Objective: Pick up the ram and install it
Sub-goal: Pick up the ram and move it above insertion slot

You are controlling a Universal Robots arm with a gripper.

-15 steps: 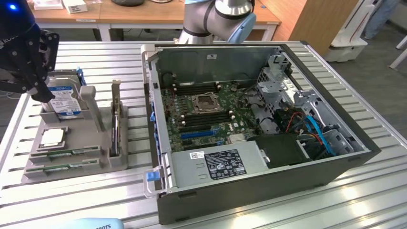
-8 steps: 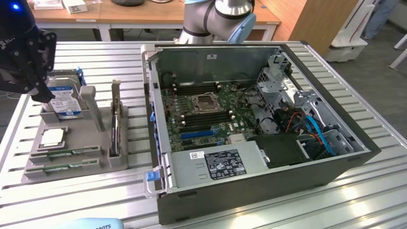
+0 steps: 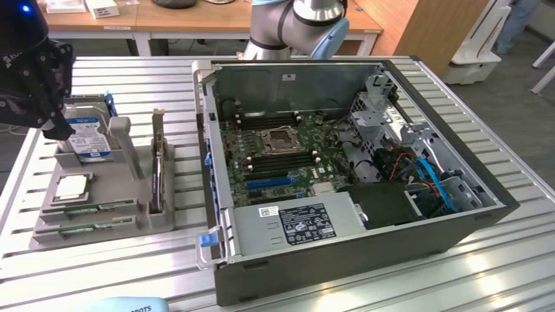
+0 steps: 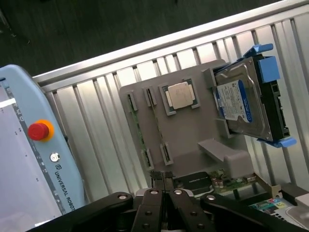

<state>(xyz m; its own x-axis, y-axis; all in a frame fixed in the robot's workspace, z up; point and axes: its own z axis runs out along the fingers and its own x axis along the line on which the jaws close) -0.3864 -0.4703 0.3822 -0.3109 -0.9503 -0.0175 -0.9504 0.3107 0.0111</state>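
Two ram sticks lie in the slots of a grey holder tray, at the end nearest the exterior view's bottom edge: one ram and another ram beside it. In the wrist view a ram shows as a thin green strip along the tray's edge. My gripper hangs above the tray's far end, next to the hard drive. Its fingers are pressed together with nothing between them, so the gripper is shut and apart from the ram.
The tray also holds a silver hard drive in a blue bracket, a square processor and an upright card. An open computer case with its motherboard sits to the exterior view's right. A teach pendant lies on the slatted table.
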